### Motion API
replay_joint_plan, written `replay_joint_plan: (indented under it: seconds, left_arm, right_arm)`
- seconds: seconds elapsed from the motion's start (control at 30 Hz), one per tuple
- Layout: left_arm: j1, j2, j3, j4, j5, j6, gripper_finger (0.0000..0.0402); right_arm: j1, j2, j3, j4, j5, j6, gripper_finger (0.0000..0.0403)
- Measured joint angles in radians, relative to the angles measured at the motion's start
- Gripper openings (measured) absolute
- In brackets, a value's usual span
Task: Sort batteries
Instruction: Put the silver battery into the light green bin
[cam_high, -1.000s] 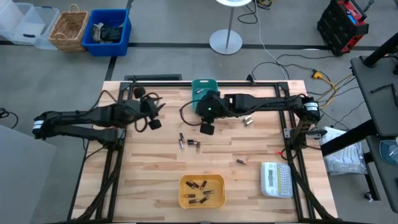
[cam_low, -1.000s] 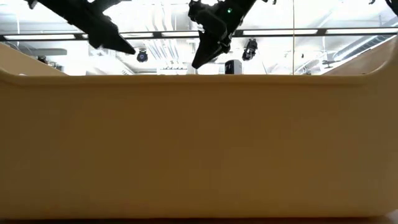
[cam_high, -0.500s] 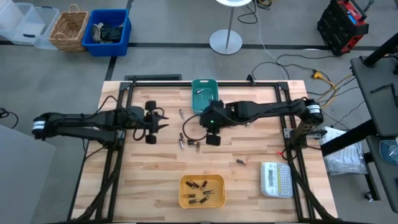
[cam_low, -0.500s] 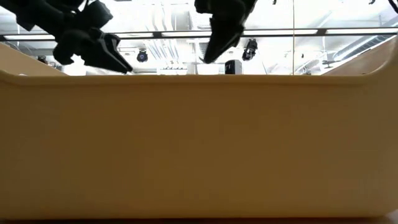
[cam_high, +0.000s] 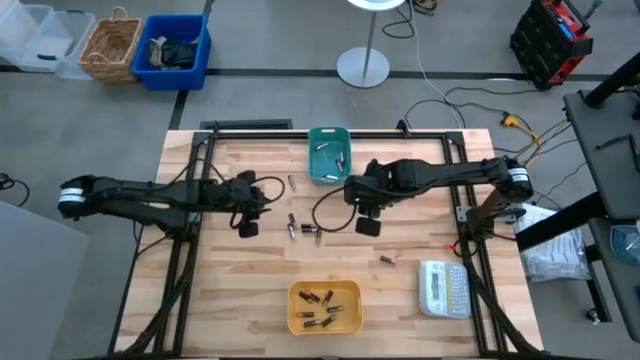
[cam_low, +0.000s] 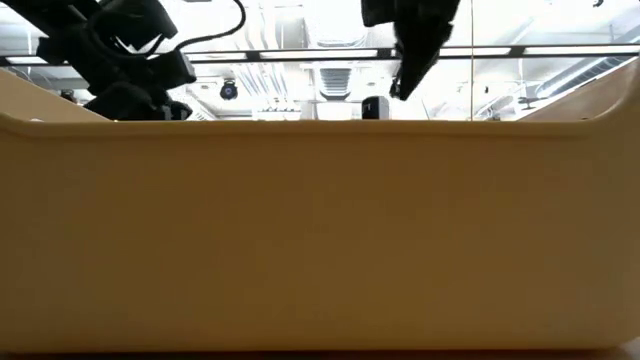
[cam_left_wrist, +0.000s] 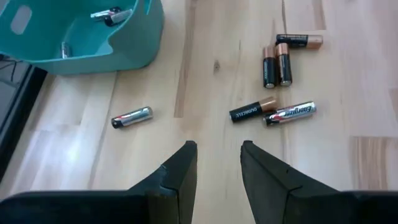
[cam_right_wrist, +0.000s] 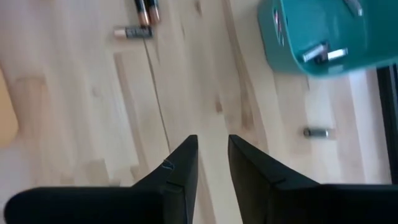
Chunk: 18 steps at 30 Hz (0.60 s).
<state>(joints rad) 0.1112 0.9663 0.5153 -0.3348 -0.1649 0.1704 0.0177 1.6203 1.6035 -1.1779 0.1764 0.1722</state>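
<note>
Brown-banded and silvery cylindrical batteries (cam_left_wrist: 277, 65) lay loose at twelve o'clock of the released, empty left gripper (cam_left_wrist: 217, 165), apparently lined up for picking, while the likewise released right gripper (cam_right_wrist: 211, 162) waited near the teal plastic bin (cam_right_wrist: 323, 31).

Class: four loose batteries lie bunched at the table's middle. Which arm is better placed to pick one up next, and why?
Probably the left. The left gripper is open, facing the cluster of batteries; the right gripper points past them.

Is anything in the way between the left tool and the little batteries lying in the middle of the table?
No, nothing visible. Bare wood lies between the left tool and the loose batteries.
</note>
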Motion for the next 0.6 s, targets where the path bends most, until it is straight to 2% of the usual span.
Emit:
replay_joint_plan:
  seconds: [0.37,0.6]
  left_arm:
    - [-0.005,-0.007,-0.039,0.02,-0.006,-0.107,0.0104]
    - [-0.061,-0.007,-0.103,0.067,-0.003,-0.193,0.0104]
  right_arm:
    - [0.015,-0.065,-0.006,-0.08,0.012,0.054,0.0071]
    - [0.051,-0.125,-0.083,-0.021,0.063,0.103,0.0083]
